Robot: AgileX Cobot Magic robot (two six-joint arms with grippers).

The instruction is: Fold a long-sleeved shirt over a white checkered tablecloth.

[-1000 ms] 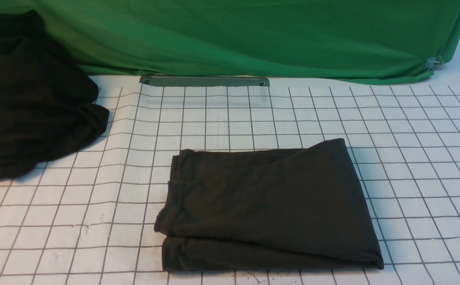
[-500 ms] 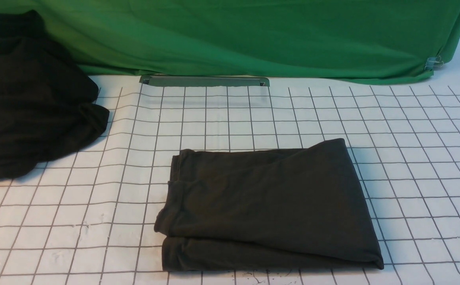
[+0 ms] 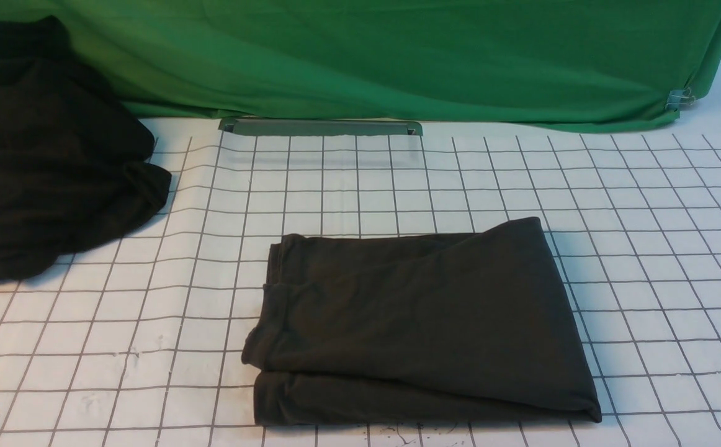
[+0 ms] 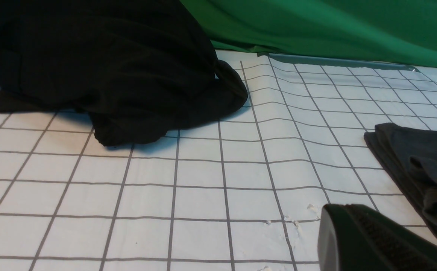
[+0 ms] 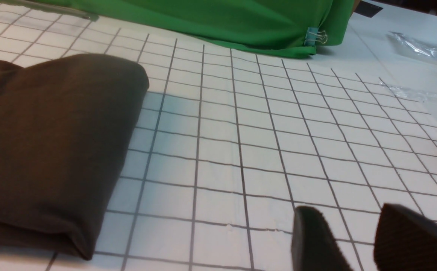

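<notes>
Already the long-sleeved shirt (image 3: 419, 323) lies folded into a compact, layered rectangle near the front middle of the white checkered tablecloth (image 3: 646, 248), its stacked edges showing along the left side and a smooth fold rounding the right. No logo or sleeve is visible; everything seems tucked inside, which would suit a garment folded for neatness. To my eye the folding looks finished, or very nearly so.

Neither arm touches it. The right gripper (image 5: 357, 241) hovers low over bare grid well to the right of the shirt, its two fingers parted with tablecloth showing between them and nothing held. The left gripper (image 4: 372, 241) shows only one dark padded finger in its wrist view, close to the shirt's left edge, and a sliver of it sits at the front view's lower left corner; it is fully shut, with nothing held. Both seem drawn back to leave the bundle undisturbed.

Farther out, a blacker heap of cloth (image 3: 44, 161) sits at the far left, well apart from the shirt. Behind runs a green draped cloth (image 3: 398, 56), pinned at its right corner by a binder clip (image 5: 315, 36), with a grey bar (image 3: 321, 127) at its foot.
</notes>
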